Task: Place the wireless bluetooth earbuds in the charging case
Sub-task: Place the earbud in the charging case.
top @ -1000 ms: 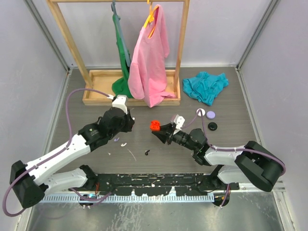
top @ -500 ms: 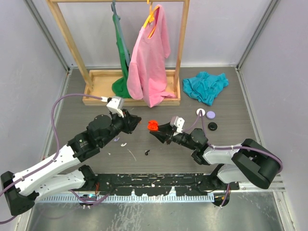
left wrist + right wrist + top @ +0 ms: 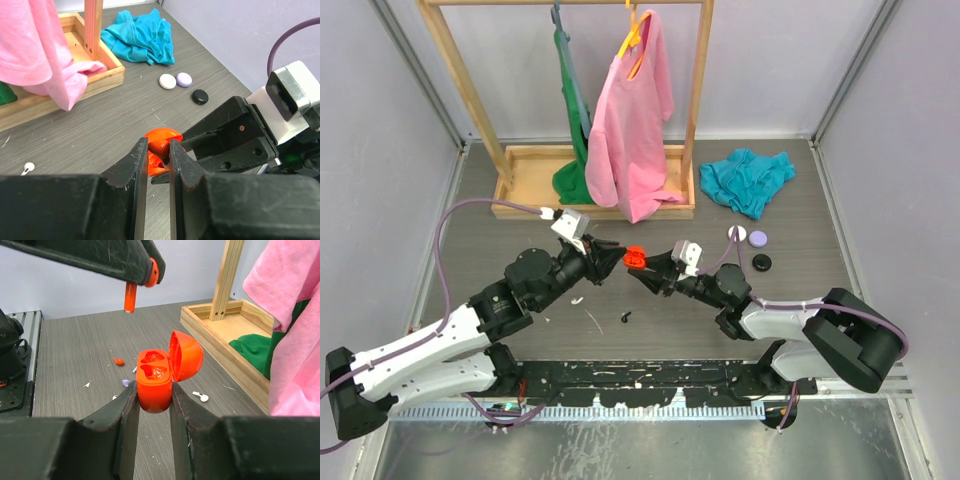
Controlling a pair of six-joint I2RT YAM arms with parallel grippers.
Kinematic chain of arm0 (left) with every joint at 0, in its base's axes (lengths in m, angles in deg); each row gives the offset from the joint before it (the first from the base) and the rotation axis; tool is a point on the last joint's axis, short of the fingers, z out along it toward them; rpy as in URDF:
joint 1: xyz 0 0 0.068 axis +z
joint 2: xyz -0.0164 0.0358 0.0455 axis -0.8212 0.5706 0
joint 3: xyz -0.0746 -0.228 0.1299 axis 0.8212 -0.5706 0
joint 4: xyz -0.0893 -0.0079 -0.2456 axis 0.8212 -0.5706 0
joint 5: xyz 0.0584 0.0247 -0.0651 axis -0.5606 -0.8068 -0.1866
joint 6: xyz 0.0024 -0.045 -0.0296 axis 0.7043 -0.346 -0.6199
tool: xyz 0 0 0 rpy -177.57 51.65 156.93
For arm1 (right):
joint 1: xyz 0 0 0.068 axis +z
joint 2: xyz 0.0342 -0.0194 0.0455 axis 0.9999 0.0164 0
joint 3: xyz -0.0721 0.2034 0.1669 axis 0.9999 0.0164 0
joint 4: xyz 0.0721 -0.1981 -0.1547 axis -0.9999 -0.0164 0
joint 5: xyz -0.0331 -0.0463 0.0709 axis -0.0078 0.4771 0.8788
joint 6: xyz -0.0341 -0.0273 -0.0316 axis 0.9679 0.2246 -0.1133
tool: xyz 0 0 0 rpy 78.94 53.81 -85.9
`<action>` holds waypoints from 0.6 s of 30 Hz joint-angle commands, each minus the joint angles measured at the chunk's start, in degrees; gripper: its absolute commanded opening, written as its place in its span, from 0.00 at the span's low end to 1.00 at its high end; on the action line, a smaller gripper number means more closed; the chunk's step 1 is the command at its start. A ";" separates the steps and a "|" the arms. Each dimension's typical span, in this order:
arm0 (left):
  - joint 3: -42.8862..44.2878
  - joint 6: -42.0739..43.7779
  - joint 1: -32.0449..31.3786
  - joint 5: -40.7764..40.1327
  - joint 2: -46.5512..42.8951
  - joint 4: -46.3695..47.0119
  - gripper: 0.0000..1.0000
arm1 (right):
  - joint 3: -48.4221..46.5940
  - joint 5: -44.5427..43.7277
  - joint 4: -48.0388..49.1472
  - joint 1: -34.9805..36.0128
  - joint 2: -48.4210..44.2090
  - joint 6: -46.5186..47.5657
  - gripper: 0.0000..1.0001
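Note:
My right gripper (image 3: 154, 390) is shut on the red charging case (image 3: 155, 382), held upright above the table with its lid tipped open and both sockets showing. My left gripper (image 3: 158, 145) is shut on a red earbud (image 3: 161, 150). In the right wrist view that earbud (image 3: 130, 296) hangs stem-down from the left fingers (image 3: 100, 257), above and to the left of the case. From above, the left gripper (image 3: 612, 256) almost meets the case (image 3: 636, 258). More earbuds lie on the table: red (image 3: 119, 361), lilac (image 3: 126, 383), white (image 3: 201, 396) and black (image 3: 625, 318).
White (image 3: 736, 233), lilac (image 3: 757, 238) and black (image 3: 762, 262) cases sit on the table to the right. A wooden rack base (image 3: 530, 195) with a hanging pink shirt (image 3: 630, 120) stands at the back. A teal cloth (image 3: 748, 178) lies at the back right.
My left arm has swung right and brought the red earbud up close to the case. The right gripper has shifted the case slightly left.

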 commanded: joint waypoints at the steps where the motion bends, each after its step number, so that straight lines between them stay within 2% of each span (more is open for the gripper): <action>1: -1.50 2.98 -1.20 -2.70 -0.02 7.49 0.15 | -1.64 -0.93 6.01 0.37 -1.13 0.82 0.06; 18: -1.98 4.46 -3.74 -5.09 3.57 11.87 0.14 | -0.21 -1.25 9.11 0.30 -1.61 -0.31 0.06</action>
